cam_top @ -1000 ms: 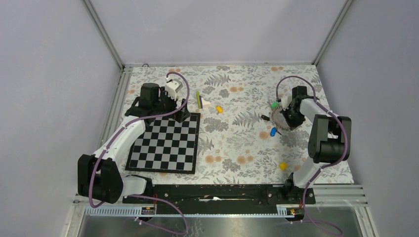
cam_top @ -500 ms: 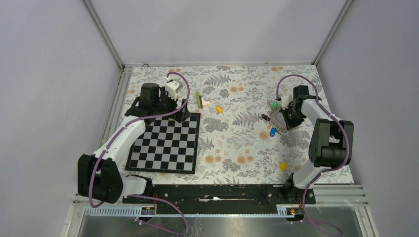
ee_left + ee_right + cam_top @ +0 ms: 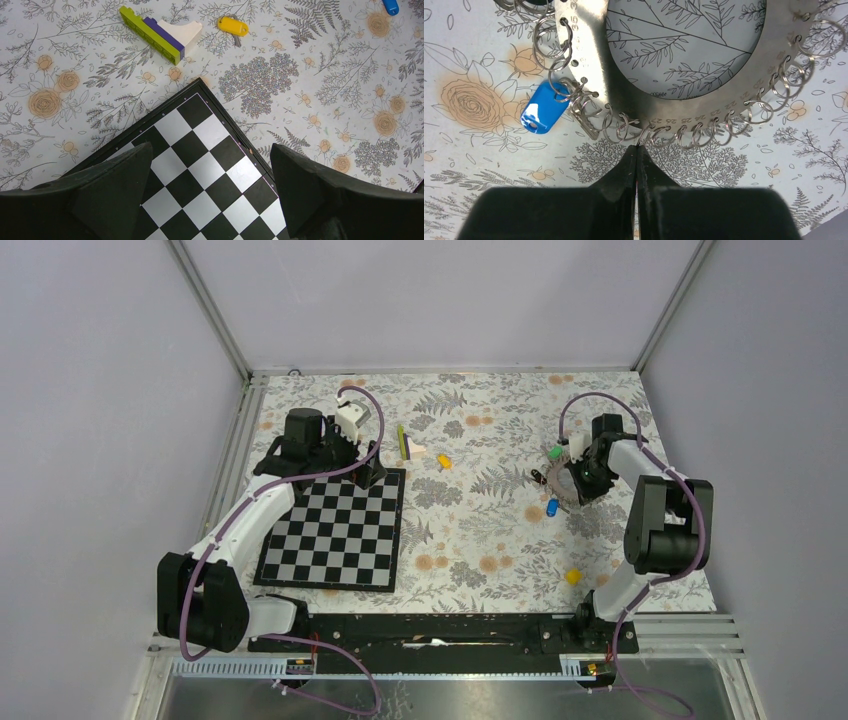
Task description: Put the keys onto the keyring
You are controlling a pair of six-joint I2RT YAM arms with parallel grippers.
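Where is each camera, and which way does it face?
Top external: above, behind the bases, facing down over the table; both arms show.
Left wrist: faces down on the chessboard corner; open left gripper shows.
Right wrist: faces down on the keyring; shut right gripper shows.
Shared: blue key, right wrist and top.

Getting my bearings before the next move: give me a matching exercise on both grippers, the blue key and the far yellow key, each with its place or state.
1 left gripper
2 right gripper
3 blue key
4 far yellow key

A beside the brick piece
B shut at the keyring rim
C open over the checkerboard
D lying just outside the keyring

Pairs: 1-C, 2-B, 3-D, 4-A
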